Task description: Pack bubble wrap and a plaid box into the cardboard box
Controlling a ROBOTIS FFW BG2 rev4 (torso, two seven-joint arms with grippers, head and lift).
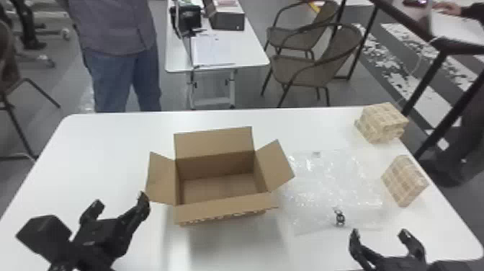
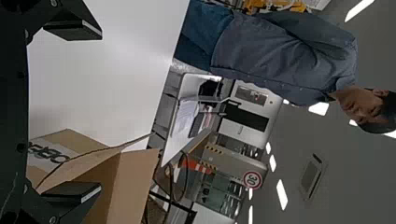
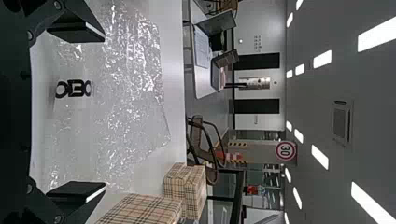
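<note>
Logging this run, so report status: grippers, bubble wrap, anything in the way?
Left gripper and right gripper open, empty. Bubble wrap flat on table, between open, empty cardboard box and near plaid box. Nothing apparent blocking the wrap.

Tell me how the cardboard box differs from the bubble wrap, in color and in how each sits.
The cardboard box is brown and opaque; the bubble wrap is clear and shiny, letting the tabletop show through. The cardboard box stands up with its four flaps spread open, while the bubble wrap lies flat beside it. Both rest on the white table, and both carry dark print.
</note>
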